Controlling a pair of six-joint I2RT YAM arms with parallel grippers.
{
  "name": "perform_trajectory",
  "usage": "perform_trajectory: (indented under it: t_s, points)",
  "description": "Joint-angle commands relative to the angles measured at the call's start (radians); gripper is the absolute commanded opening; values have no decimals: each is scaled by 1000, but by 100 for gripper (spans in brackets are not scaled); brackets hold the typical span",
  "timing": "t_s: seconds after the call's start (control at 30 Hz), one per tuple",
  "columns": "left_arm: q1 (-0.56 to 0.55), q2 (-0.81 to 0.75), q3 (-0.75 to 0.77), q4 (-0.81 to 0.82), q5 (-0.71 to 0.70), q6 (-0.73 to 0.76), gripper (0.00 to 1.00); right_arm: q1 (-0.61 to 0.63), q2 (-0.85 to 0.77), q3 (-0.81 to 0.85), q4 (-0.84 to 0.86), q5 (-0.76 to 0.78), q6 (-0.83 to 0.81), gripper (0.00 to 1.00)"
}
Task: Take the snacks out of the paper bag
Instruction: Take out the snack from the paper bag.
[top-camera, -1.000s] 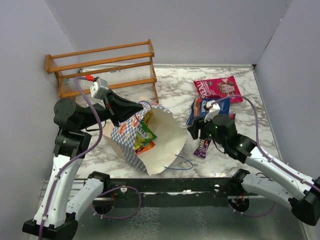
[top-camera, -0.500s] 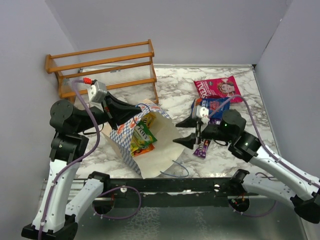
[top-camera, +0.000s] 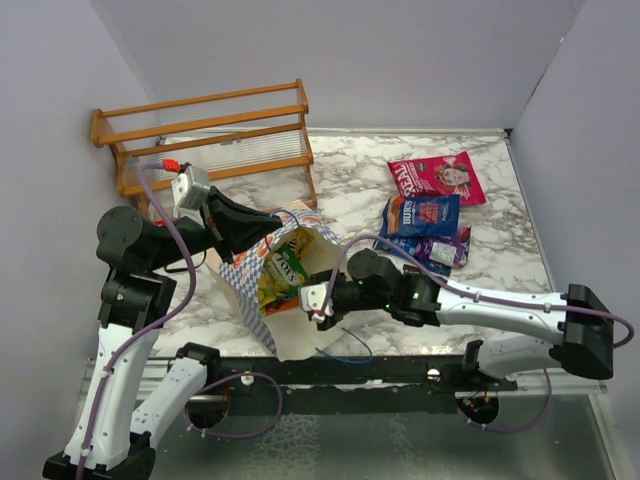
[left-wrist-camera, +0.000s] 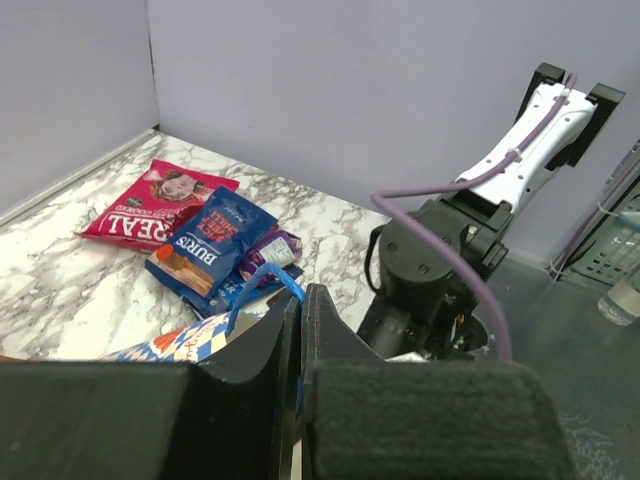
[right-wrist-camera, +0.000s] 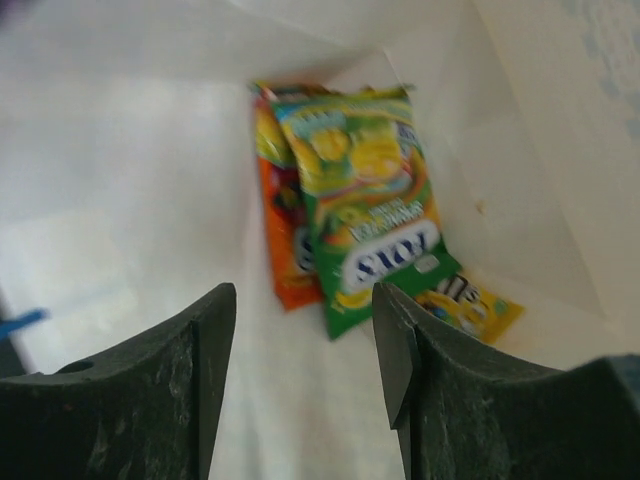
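The paper bag (top-camera: 335, 262) lies on its side with its mouth facing right. My left gripper (top-camera: 276, 221) is shut on its upper rim at the blue cord handle (left-wrist-camera: 262, 282) and holds the mouth up. My right gripper (top-camera: 318, 300) is inside the mouth, open, with nothing between its fingers. Deep in the bag lie a green pack (right-wrist-camera: 375, 220), an orange pack (right-wrist-camera: 283, 255) and a yellow pack (right-wrist-camera: 472, 306), just ahead of the right gripper (right-wrist-camera: 305, 345). On the table to the right are the pink packet (top-camera: 437, 176), the blue packet (top-camera: 424, 213) and the purple packet (top-camera: 446, 250).
A wooden rack (top-camera: 210, 140) stands at the back left, behind the bag. The second blue handle (top-camera: 345, 352) trails on the marble table (top-camera: 350, 175) near the front edge. Grey walls close in both sides.
My right arm swung left from beside the purple packet and pushed its open gripper into the bag's mouth. The left gripper kept its hold and the bag shifted slightly.
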Motion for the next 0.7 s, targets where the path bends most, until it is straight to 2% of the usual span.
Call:
perform_trajectory:
  t_s: [0.0,0.13,0.3,0.67]
  points:
    - [-1,-19,-13,72,0,-26,0,2,81,7,114,201,-163,58]
    - [-1,-24,-15,89,-1,-33,0,1,149,-27,240,152,-213,63]
    - [-1,-29,7,64,-3,-21,0,1,286,-8,331,134,-214,63]
    - [-1,-23,13,100,-15,-52,0,1,470,1,562,162,-177,61]
